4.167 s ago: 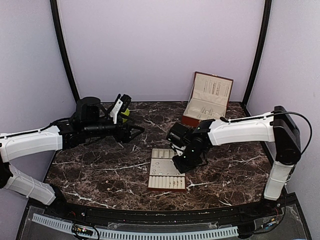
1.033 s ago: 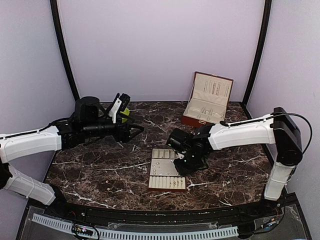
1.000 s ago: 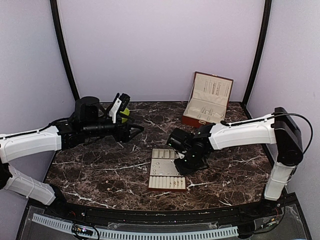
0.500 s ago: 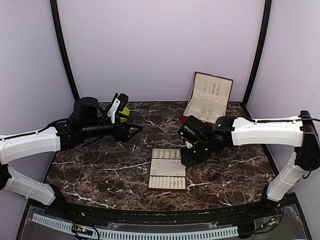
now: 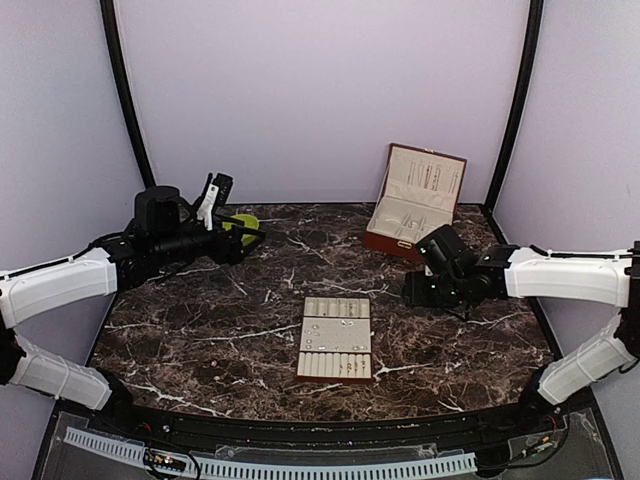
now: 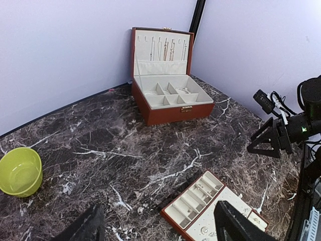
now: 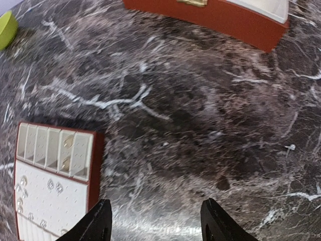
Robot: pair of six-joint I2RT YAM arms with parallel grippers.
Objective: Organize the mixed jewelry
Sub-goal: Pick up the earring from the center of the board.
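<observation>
From above, the tiny silvery jewelry pieces on the beige slotted tray with brown edge are too small to tell ring from stud. The lime-green bowl is partly hidden behind the black-and-white left arm. In the right wrist view the tray runs off the bottom (two corners show), and the reddish-brown jewelry box is cut by the top edge.

Tiny jewelry dots beige tray; box open.

Soft, even light fills all views; the walls look bright. The table shows glare low in the right wrist view; that view is slightly blurred.
</observation>
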